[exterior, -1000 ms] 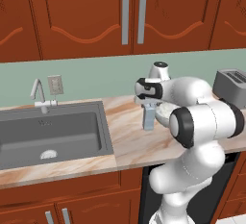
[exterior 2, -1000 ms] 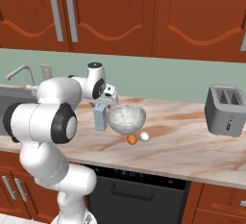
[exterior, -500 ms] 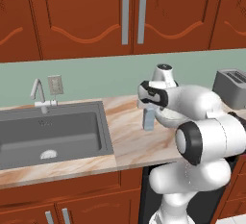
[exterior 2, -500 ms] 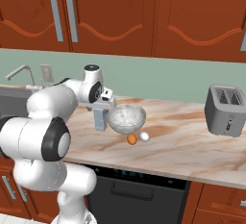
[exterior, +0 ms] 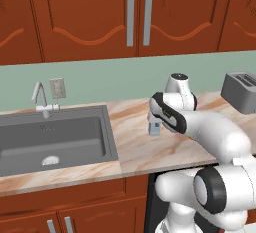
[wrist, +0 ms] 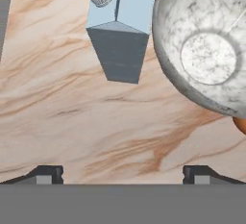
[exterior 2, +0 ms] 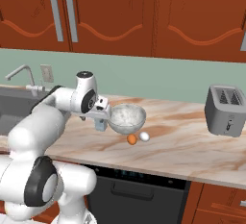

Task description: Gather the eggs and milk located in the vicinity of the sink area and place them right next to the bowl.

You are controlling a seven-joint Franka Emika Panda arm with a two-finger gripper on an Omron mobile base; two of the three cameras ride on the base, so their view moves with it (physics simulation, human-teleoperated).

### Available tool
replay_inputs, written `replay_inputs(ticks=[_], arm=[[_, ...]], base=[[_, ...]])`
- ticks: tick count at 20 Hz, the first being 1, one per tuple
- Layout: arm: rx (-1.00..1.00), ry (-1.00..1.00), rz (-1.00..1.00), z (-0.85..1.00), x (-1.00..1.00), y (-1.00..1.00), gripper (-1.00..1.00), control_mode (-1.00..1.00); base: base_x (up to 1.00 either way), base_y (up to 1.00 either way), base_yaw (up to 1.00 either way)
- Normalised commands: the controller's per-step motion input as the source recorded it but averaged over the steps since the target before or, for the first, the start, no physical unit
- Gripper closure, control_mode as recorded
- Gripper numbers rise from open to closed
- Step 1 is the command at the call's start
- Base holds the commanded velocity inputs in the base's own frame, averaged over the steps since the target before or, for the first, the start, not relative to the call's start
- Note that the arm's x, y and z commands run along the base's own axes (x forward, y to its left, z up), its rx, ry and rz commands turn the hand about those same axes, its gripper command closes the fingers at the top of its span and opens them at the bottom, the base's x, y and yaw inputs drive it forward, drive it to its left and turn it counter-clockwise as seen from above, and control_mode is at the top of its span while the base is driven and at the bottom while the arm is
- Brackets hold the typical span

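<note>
**Milk carton stands free beside the bowl, pincer spread wide on its near side**

Milk (wrist: 122, 31) sits upright on the marble tabletop (wrist: 96, 127), ahead of the pincer (wrist: 122, 175) in the hand view and a little to the left of its midline. The two dark fingertips (wrist: 45, 174) stand far apart at the bottom of that view, with bare marble between them and nothing held. The carton's gabled top with its round cap faces the camera, and its pale blue-grey body tapers away below.

To the right of the carton in the hand view, just beside it, is the bowl (wrist: 206, 50), its speckled inside open to the camera. Whether carton and bowl touch cannot be told. A sliver of the orange-brown egg (wrist: 240, 124) peeks out past the bowl's lower right rim.

In the right base view the pincer (exterior 2: 102, 114) hangs at the end of the white arm, on the near side of the carton (exterior 2: 101, 124), with the bowl (exterior 2: 127, 117) just beyond it. Both eggs lie on the tabletop (exterior 2: 192, 143) on the near side of the bowl, the orange-brown egg (exterior 2: 131, 139) and the white egg (exterior 2: 144, 136) side by side.

In the left base view the carton (exterior: 155, 128) shows by the pincer (exterior: 154, 119); the sink (exterior: 52, 139) lies well off to the pincer's left, and the toaster (exterior: 241, 92) stands far to its right.
</note>
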Motion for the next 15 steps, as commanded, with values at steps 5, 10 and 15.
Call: replay_inputs(ticks=[5, 10, 15], arm=[[0.0, 0.0, 0.0, 0.39, -0.56, 0.0, -1.0, -1.0], [0.0, 0.0, 0.0, 0.46, -0.4, 0.0, -1.0, -1.0], [0.0, 0.0, 0.0, 0.36, -0.25, -0.03, -1.0, -1.0]], base=[[0.0, 0.0, 0.0], [0.0, 0.0, 0.0], [0.0, 0.0, 0.0]])
